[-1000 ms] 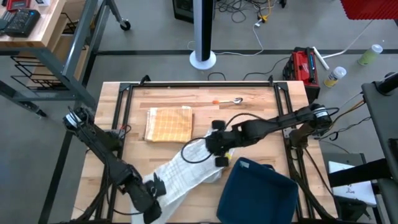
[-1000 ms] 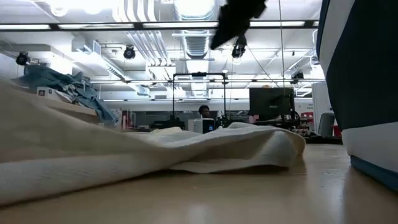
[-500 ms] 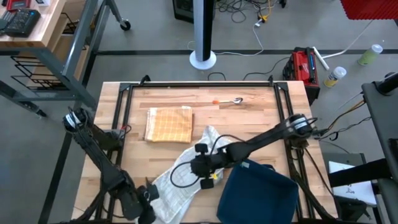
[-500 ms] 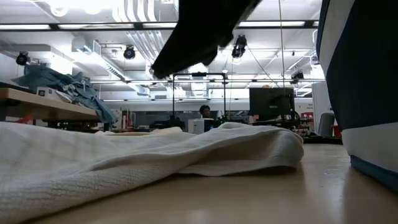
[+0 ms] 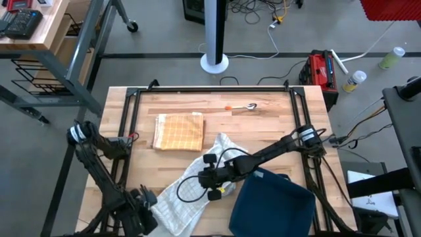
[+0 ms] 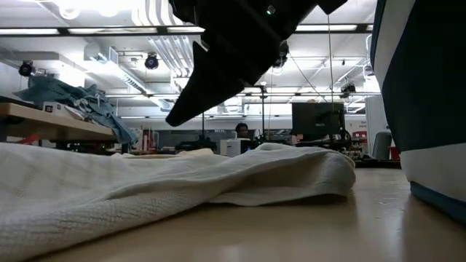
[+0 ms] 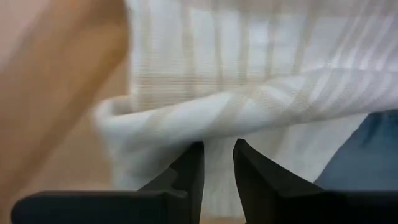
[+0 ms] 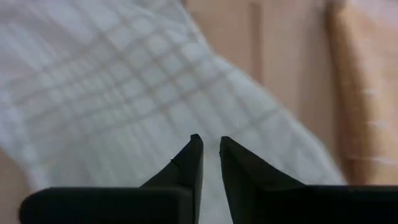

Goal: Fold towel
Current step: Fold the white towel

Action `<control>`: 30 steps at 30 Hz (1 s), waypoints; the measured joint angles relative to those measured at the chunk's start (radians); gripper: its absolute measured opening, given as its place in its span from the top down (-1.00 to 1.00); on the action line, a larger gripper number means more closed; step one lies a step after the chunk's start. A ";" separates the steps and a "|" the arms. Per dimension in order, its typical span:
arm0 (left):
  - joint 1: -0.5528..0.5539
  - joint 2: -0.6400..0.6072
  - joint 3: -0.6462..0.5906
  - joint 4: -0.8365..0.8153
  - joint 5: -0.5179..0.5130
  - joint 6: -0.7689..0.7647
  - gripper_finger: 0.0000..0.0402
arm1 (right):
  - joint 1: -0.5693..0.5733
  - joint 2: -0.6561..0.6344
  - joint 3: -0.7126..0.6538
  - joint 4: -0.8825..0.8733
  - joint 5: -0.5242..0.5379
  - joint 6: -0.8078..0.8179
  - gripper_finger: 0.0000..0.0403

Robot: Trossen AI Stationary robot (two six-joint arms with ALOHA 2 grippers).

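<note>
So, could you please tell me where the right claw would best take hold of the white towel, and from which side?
Probably at the far corner of the white towel, the end nearest the folded orange cloth. It humps up off the wooden table in the low view, giving an edge to pinch. The right claw hangs over the towel's middle, so it could come from above. The left claw is part open above the near end.

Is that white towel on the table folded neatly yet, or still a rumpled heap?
Still rumpled: the white towel lies in an uneven diagonal strip with bunched ridges, while the orange cloth beside it is a tidy square.
</note>
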 joint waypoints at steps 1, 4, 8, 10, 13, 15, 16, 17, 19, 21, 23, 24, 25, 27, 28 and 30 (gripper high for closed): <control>0.000 0.017 0.000 0.026 0.002 0.000 0.63 | 0.000 -0.001 0.002 -0.003 0.032 -0.011 0.79; 0.002 0.074 0.000 0.143 0.009 0.000 0.63 | -0.001 -0.002 0.010 -0.011 0.116 -0.065 0.85; 0.005 0.145 0.000 0.350 0.096 0.014 0.63 | -0.012 -0.005 0.028 -0.042 0.173 -0.098 0.92; 0.005 0.169 0.001 0.439 0.124 0.018 0.63 | -0.019 -0.005 0.039 -0.062 0.164 -0.076 0.94; 0.003 0.180 0.001 0.566 0.096 0.042 0.63 | -0.026 -0.006 0.042 -0.060 0.086 -0.048 0.96; 0.004 0.177 0.003 0.632 0.055 0.070 0.63 | -0.027 -0.006 0.042 -0.047 0.001 -0.035 0.96; 0.004 0.173 0.003 0.648 0.038 0.082 0.63 | -0.027 -0.005 0.042 -0.037 -0.051 -0.035 0.96; 0.004 0.166 0.003 0.648 0.032 0.089 0.63 | -0.026 0.001 0.042 -0.013 -0.106 -0.036 0.96; 0.004 0.153 0.003 0.627 0.027 0.087 0.63 | -0.020 0.017 0.043 0.041 -0.205 -0.036 0.96; 0.003 0.138 0.003 0.572 0.027 0.078 0.63 | -0.009 0.045 0.043 0.101 -0.252 -0.035 0.96; 0.002 0.123 0.003 0.485 0.027 0.061 0.63 | 0.004 0.074 0.042 0.140 -0.242 -0.037 0.96; 0.002 0.117 0.003 0.434 0.021 0.048 0.63 | 0.010 0.087 0.044 0.150 -0.235 -0.041 0.96; 0.002 0.113 0.003 0.380 0.009 0.034 0.63 | 0.013 0.102 0.053 0.150 -0.225 -0.043 0.96; 0.008 0.112 0.003 0.287 -0.026 0.022 0.63 | 0.016 0.131 0.067 0.151 -0.195 -0.034 0.96; 0.014 0.112 0.002 0.252 -0.044 0.021 0.63 | 0.014 0.145 0.077 0.146 -0.178 -0.028 0.96; 0.032 0.117 0.002 0.194 -0.069 0.025 0.63 | 0.012 0.175 0.094 0.128 -0.163 -0.011 0.96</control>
